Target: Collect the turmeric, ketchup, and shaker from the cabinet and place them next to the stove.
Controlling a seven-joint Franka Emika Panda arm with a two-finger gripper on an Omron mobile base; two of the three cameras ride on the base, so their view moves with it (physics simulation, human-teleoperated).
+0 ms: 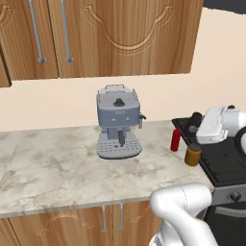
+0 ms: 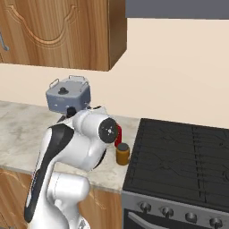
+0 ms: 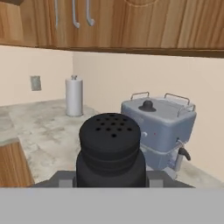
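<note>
White arm: bent at the elbow above the marble counter (image 1: 57, 168), forearm left of the black stove (image 2: 179, 152), hand level.
Jaws: pinching the black ridged shaker (image 3: 111, 151).
Shaker axis: upright, perforated domed top facing up, close before the hand camera.
Red squeeze ketchup bottle (image 1: 176, 139): upright at the counter's stove edge.
Orange-brown turmeric jar with dark lid (image 1: 193, 154): upright just beside it.
Grey-blue coffee machine (image 1: 118, 122): further left on the counter.
</note>
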